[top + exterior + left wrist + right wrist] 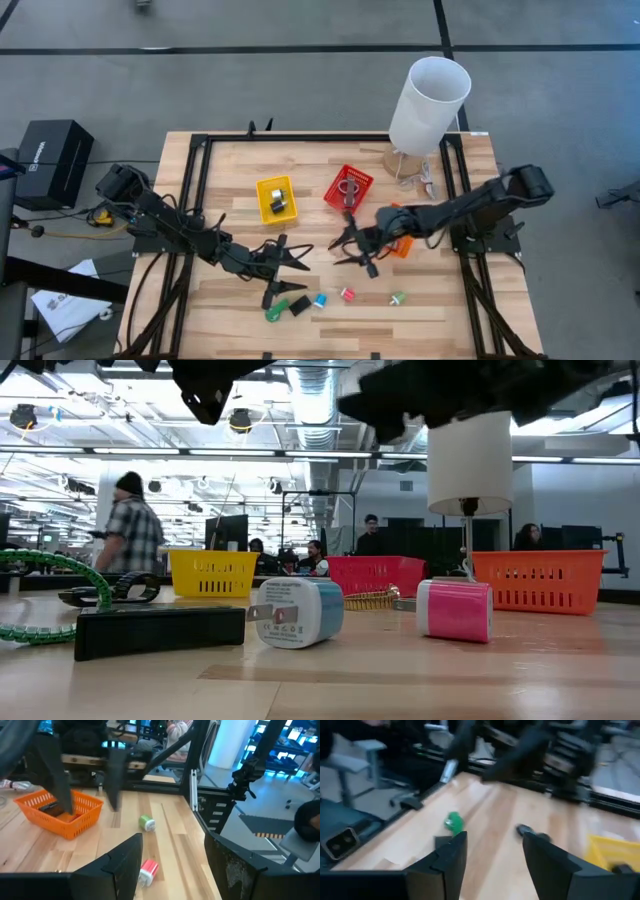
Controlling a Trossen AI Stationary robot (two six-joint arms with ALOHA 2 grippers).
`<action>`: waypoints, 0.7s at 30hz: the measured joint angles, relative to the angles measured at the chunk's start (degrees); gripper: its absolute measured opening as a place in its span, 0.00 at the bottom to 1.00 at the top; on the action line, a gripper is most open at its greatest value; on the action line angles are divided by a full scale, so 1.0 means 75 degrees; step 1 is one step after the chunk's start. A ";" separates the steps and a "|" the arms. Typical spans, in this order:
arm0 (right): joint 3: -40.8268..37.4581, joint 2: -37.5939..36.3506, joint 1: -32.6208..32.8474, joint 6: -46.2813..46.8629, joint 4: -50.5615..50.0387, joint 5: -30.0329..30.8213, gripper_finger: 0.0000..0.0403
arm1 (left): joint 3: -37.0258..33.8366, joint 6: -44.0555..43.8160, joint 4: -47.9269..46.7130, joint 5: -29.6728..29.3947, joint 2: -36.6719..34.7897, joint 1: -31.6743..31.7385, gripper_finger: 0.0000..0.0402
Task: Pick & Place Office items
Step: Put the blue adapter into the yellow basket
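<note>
While both arms hover above the middle of the wooden table (240,315), the left gripper (285,268) and the right gripper (352,245) each hang with fingers spread and nothing between them, as both wrist views show. The office items lie in a loose row along the table's near edge: a green piece (276,312), a black block (299,306), a blue-and-white plug adapter (320,300), a pink-and-white adapter (347,294) and a green-and-white adapter (397,298). Further small pieces already sit in the yellow bin (276,198), the red bin (347,187) and the orange bin (60,810). By their look the adapters are light, rigid plastic with smooth rounded shells, likely to skid or roll if nudged, so a squeeze across the flat sides of the body, clear of the metal prongs, seems the safest hold. The black block looks stiff and low, best pinched across its narrow width.
</note>
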 joint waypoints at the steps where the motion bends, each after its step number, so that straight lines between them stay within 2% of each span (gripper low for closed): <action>1: 0.0184 0.0235 0.0008 0.0000 0.0002 -0.0171 0.46 | -0.0006 0.0000 -0.0014 0.0000 0.0000 0.0000 0.52; 5: 0.1089 0.1130 0.0130 -0.0145 -0.0377 -0.0516 0.51 | -0.0006 0.0000 -0.0074 -0.0002 0.0000 -0.0082 0.52; 11: 0.2324 0.2005 0.0407 -0.0542 -0.2065 -0.0524 0.58 | -0.0003 -0.0021 -0.0897 0.0007 -0.0215 -0.0348 0.52; 16: 0.2967 0.2307 0.0665 -0.1097 -0.3249 -0.0498 0.58 | -0.0009 -0.0061 -0.1359 -0.0003 -0.0748 -0.0630 0.52; 21: 0.3266 0.2334 0.0870 -0.1510 -0.3441 -0.0446 0.58 | 0.0001 -0.0040 -0.1946 0.0015 -0.1468 -0.0907 0.52</action>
